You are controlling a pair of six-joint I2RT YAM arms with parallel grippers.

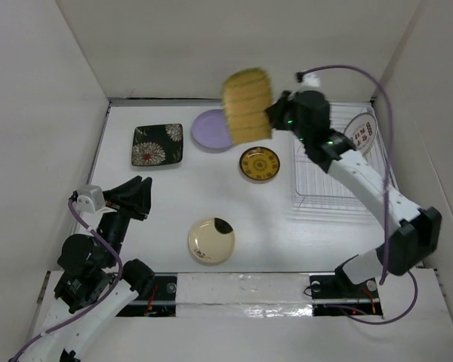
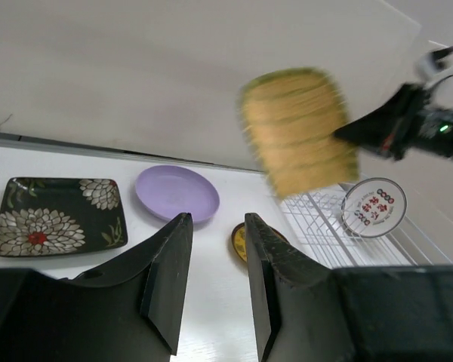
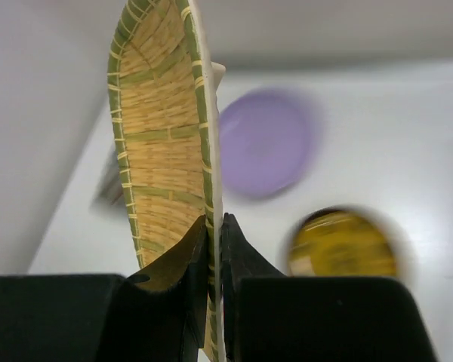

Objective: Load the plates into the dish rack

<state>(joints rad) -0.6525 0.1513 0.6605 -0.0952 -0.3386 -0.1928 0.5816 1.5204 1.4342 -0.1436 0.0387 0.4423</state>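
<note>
R gripper [image 1: 272, 117] pinched shut on edge of yellow woven plate [image 1: 247, 105]; plate held on edge in air, left of dish rack [image 1: 326, 192]. White red-marked plate [image 1: 360, 132] stands in the rack, far right. L gripper [image 1: 140, 190] fingers slightly apart, holding nothing. Lilac plate [image 1: 211, 130], black floral plate [image 1: 158, 144], brown-gold plate [image 1: 259, 164], cream plate [image 1: 211, 240] flat on table [image 1: 174, 204].

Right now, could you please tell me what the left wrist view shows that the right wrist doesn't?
Only left wrist: the black floral plate, the dish rack holding the upright red-marked white plate, the open left end effector. Only right wrist: a close-up of the right end effector shut on the yellow woven plate. Both: that plate, the lilac plate, the brown-gold plate.
</note>
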